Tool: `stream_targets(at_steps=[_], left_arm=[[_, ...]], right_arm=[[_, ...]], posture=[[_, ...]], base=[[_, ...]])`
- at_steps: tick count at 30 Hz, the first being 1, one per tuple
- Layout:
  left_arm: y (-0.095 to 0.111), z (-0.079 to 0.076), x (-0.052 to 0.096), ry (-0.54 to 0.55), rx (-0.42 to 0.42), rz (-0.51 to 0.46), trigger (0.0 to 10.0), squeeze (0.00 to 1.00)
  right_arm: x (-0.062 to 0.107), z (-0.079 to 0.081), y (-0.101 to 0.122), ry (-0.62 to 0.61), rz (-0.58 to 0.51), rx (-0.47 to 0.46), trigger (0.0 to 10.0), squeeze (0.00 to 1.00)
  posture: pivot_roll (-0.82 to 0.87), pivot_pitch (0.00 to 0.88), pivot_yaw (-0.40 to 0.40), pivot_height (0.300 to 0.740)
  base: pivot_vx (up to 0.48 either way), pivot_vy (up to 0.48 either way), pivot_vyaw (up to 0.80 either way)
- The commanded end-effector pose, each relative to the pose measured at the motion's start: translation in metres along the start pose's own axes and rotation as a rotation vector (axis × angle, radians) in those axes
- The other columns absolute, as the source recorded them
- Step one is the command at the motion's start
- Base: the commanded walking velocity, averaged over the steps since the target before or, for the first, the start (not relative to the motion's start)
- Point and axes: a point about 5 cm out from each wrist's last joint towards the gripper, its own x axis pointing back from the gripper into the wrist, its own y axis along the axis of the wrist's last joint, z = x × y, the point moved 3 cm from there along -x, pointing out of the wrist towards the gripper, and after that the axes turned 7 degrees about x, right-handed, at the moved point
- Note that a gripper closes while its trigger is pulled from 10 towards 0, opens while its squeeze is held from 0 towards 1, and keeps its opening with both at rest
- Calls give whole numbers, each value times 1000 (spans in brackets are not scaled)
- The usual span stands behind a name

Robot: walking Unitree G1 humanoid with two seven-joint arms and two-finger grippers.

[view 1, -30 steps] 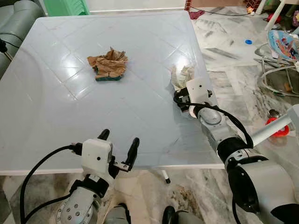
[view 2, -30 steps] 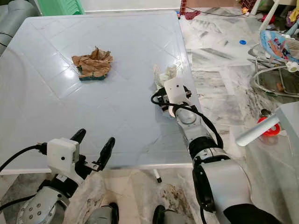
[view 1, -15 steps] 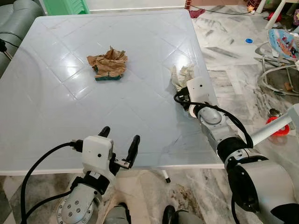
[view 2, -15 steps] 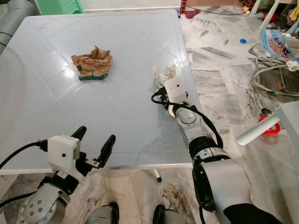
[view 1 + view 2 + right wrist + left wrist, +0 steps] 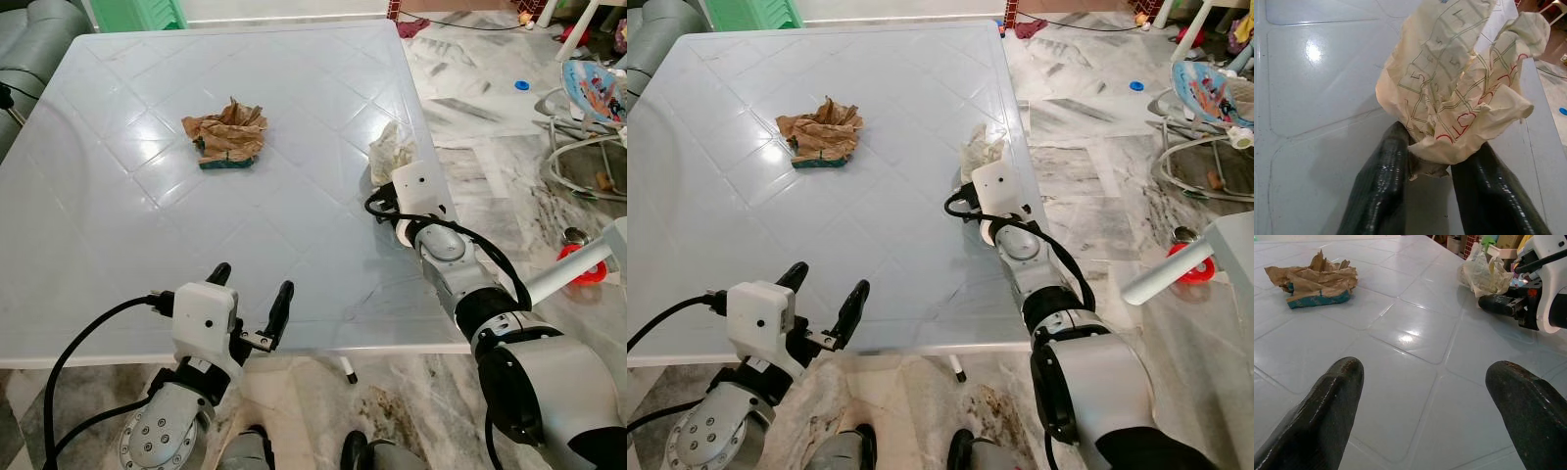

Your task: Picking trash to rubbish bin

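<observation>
A crumpled pale paper wad (image 5: 1454, 78) with green and red print sits near the right edge of the white table (image 5: 118, 225). My right gripper (image 5: 1435, 156) is shut on its lower end, one black finger on each side. In the head views the wad (image 5: 392, 152) rises just beyond the right wrist housing (image 5: 419, 188). A second piece of trash, crumpled brown paper over something teal (image 5: 227, 135), lies mid-table, further back and to the left. My left gripper (image 5: 250, 291) hovers open over the table's front edge with nothing between its fingers.
A grey sofa (image 5: 29, 39) stands at the far left and a green plastic item (image 5: 137, 12) beyond the table's far edge. A baby bouncer (image 5: 588, 88) and a red-and-white object (image 5: 578, 264) occupy the marble floor to the right.
The pale wad has risen and shifted slightly toward the table's right edge in the right gripper. The left gripper has barely moved.
</observation>
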Motion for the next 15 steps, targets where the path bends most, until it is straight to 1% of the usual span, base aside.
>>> stream_targets(at_steps=[1,4,9,10,11,13,15], left_arm=[[-4,3,-1,18,5,14,10000,0],[-4,5,-3,22,4,10,10000,0],[-2,9,-8,44,-2,-7,10000,0],[-2,11,-10,53,-5,-11,10000,0],[-2,14,-14,70,-10,-19,10000,0],[-2,17,-18,86,-19,-26,10000,0],[-2,24,-27,123,-38,-42,10000,0]], right_arm=[[0,-1,0,2,-6,-17,0,0],[0,-2,2,3,-15,-19,0,0],[-2,-3,11,13,-57,-26,0,0],[-2,-3,14,17,-67,-28,0,0],[-3,-2,21,29,-102,-30,0,0],[-3,-1,25,38,-127,-30,0,0],[-2,-1,30,59,-164,-40,0,0]], posture=[[251,218,-34,740],[245,214,-36,740],[229,199,-38,740],[219,191,-37,740],[207,181,-37,740],[199,175,-37,740],[168,153,-33,740]], base=[[0,0,0],[0,0,0],[0,0,0],[0,0,0],[0,0,0],[0,0,0],[0,0,0]])
